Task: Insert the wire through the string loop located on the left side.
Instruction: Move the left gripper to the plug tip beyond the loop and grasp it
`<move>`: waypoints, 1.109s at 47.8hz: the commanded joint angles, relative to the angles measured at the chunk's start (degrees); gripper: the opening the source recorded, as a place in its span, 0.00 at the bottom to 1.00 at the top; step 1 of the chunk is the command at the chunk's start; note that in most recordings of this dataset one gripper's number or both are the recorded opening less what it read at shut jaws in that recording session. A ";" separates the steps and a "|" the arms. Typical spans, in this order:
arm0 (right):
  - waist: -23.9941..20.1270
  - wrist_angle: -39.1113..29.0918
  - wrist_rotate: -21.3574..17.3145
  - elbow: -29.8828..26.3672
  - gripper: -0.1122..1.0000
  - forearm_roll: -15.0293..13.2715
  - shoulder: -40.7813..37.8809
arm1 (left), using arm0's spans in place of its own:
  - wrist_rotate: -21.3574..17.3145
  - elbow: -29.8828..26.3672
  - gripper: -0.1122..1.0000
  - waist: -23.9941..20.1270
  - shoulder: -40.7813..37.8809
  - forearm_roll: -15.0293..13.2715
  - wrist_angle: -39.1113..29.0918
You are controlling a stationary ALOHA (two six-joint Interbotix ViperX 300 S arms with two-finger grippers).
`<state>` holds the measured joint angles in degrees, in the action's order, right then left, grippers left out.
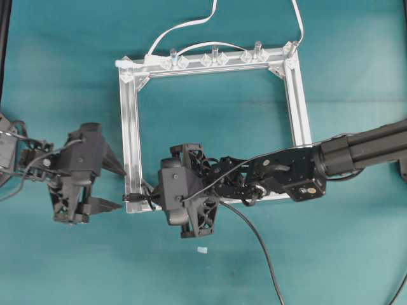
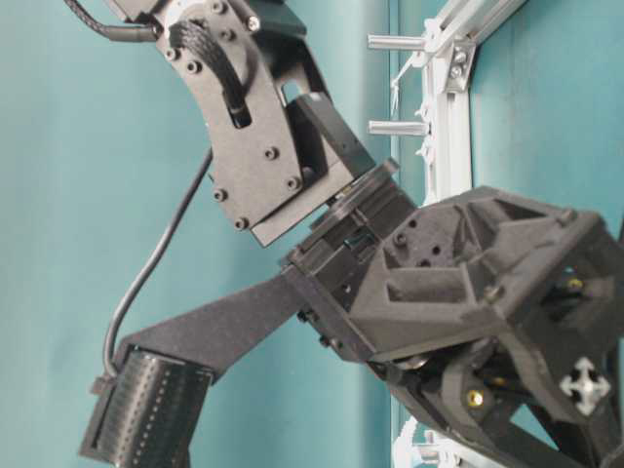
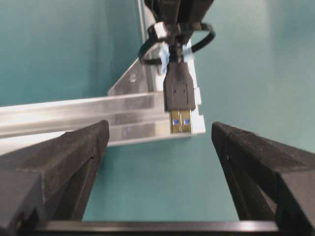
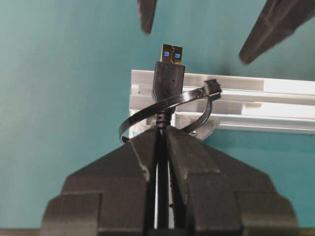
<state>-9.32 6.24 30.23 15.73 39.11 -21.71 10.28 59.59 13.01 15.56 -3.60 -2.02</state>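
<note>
Two arms, one frame, one wire, one loop and four clear pegs lie on a teal tabletop (image 1: 51,63).

Nearest in the right wrist view, the right claw (image 4: 161,140) is closed on the wire (image 4: 169,81), its two fingers (image 4: 189,157) pressed against the cable just behind the plug. The plug stands out beyond the fingertips, its metal tip with two blue spots pointing away from the claw. The loop (image 4: 147,112), a thin black band, circles the cable at the base of the plug, so the plug has passed through it. The loop sits at the lower left corner of the frame (image 1: 131,127), as the overhead view shows.

Beyond the plug, the left claw (image 3: 157,142) faces it with its jaws spread wide and nothing between them. In the left wrist view the plug hangs midway between the two fingers (image 3: 64,157), apart from both, with the frame's corner behind it. In the overhead view the left claw lies just outside the frame's left rail, near the plug tip but not touching it.

Farther off, the wire trails from the right claw toward the lower edge of the overhead view. The four pegs (image 1: 215,51) stand along the far rail, with a white cable (image 1: 184,27) running past them. The frame's interior is open tabletop except where the right arm crosses its lower rail.
</note>
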 commanded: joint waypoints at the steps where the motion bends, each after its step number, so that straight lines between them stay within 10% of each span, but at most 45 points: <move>1: 0.00 0.53 0.09 -1.23 0.17 -0.18 1.14 | 0.44 -2.11 0.90 0.26 -1.67 -0.09 0.88; 53: 0.00 0.53 0.09 -1.23 0.17 -0.70 1.14 | 5.45 -5.89 0.79 0.35 -8.53 0.00 0.97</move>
<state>-9.32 6.33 30.23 15.73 38.76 -21.71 15.38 54.84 13.10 6.50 -3.60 -1.23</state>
